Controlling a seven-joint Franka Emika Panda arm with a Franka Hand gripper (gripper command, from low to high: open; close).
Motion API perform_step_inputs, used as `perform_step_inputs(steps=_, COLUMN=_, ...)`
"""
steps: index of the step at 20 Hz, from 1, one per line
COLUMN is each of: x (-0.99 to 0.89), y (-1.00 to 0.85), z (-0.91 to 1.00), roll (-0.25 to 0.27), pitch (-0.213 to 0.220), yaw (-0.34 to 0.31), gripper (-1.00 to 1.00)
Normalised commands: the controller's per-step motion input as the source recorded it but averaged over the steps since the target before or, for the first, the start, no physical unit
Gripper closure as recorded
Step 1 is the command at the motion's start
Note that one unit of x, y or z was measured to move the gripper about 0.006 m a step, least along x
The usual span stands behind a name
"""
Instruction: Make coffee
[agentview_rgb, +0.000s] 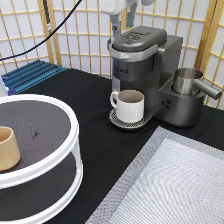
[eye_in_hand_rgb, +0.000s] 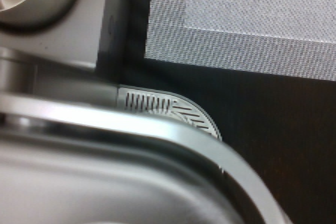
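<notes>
At the exterior view's top, the robot's gripper (agentview_rgb: 122, 22) hangs just above the closed lid of a grey single-serve coffee machine (agentview_rgb: 142, 65), its two slim fingers parted with nothing between them. No coffee pod can be seen in either view, so its place cannot be told. Under the brewer's spout, a cream mug with a handle (agentview_rgb: 128, 104) stands on the round slotted drip tray (agentview_rgb: 118, 121). Beside the brewer, toward the exterior view's right, a brushed steel jug with a straight handle (agentview_rgb: 191, 83) sits on the machine's base. A tan handleless cup (agentview_rgb: 8, 148) rests on the dark mesh top shelf of a white-rimmed two-tier round stand (agentview_rgb: 55, 165) at the exterior view's left. A grey woven mat (agentview_rgb: 175, 185) covers the black table (agentview_rgb: 85, 95) at bottom right. Seen close from the wrist camera, the lid's curved silvery edge (eye_in_hand_rgb: 150, 130) overlaps the ribbed tray (eye_in_hand_rgb: 176, 111).
</notes>
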Motion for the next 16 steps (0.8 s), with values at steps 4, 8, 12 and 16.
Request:
perform_step_inputs(steps=4, x=-0.01, y=0.23, z=0.01, roll=0.016, pitch=0.027, yaw=-0.040, gripper=-1.00)
perform_step_inputs(steps=8, x=0.19, y=0.00, z=0.00, roll=0.039, pitch=0.014, yaw=-0.052, gripper=-1.00)
perform_step_inputs(steps=12, x=0.16, y=0.01, z=-0.12, roll=0.046, pitch=0.002, yaw=-0.041, gripper=-1.00)
perform_step_inputs(steps=16, x=0.05, y=0.01, z=-0.21, roll=0.047, pitch=0.000, yaw=-0.044, gripper=-1.00)
